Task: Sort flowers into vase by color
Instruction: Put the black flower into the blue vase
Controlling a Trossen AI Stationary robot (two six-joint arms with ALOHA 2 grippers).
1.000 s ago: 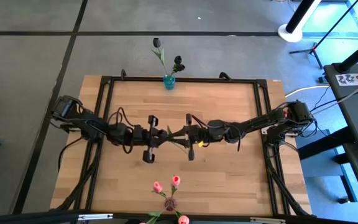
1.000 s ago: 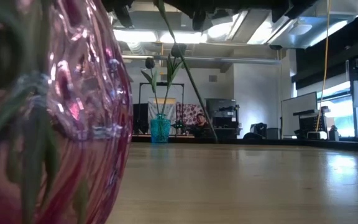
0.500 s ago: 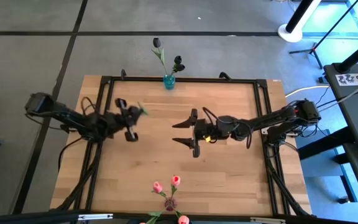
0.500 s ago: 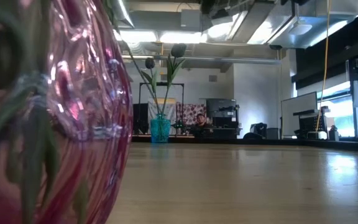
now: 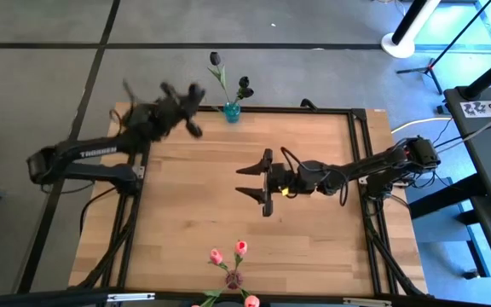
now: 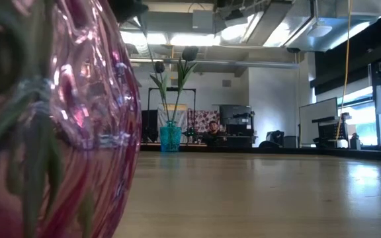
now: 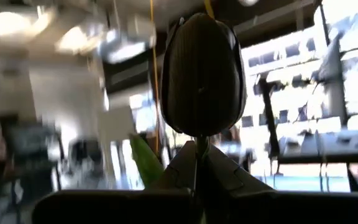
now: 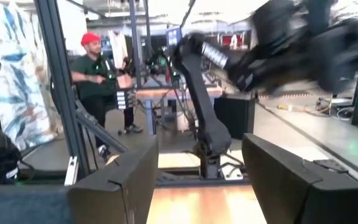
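My left gripper [image 5: 190, 107] is raised over the table's far-left part, near the teal vase [image 5: 232, 111]. It is shut on a dark-headed flower [image 7: 201, 74]. The teal vase stands at the far edge with dark flowers [image 5: 244, 85] in it; the low view shows it too [image 6: 170, 135]. The pink vase [image 5: 233, 278] stands at the near edge with pink flowers [image 5: 240, 248] in it. My right gripper [image 5: 247, 181] hangs open over the table's middle, pointing toward the left edge, with nothing between its fingers [image 8: 123, 180]. My left gripper pinches the dark flower's stem [image 7: 197, 148] between its two shut fingers, just below the head. The head stands out beyond the fingertips, and a green leaf [image 7: 145, 163] sticks out beside them. The flower is lifted clear of the table; the fingers hide the rest of the stem.
A black frame [image 5: 245, 109] runs along the table's edges. The pink vase [image 6: 45, 132] fills the low view's left side. People [image 8: 98, 68] stand in the room beyond the table. Bare wood [image 5: 194, 213] lies between the two vases.
The two grippers stood close together over the table's middle with the flower between them. My left gripper then carried the flower toward the left edge and on toward the far edge, up beside the teal vase. My right gripper stayed near the middle, drawn back slightly rightward.
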